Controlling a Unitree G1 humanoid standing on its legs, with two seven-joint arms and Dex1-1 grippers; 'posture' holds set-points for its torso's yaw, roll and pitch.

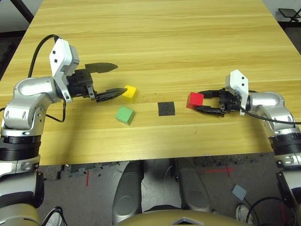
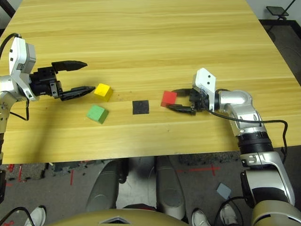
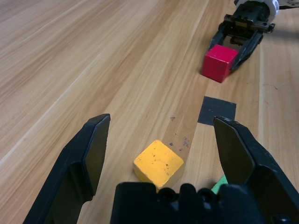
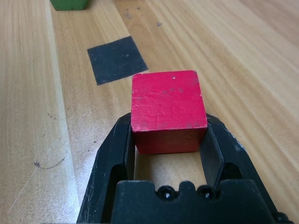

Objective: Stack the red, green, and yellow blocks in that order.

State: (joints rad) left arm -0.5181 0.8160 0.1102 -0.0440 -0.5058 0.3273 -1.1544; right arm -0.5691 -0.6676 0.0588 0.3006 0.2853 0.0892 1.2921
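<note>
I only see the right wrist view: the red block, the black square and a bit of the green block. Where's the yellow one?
Observer: The yellow block is on the table, to the robot's left of the black square.
Operator: What's the left gripper doing? Is it holding something?
Observer: No, the left gripper is wide open, with nothing between its fingers.
Operator: Is anything on top of the green block?
Observer: Nope, the green block has a bare top.
</note>
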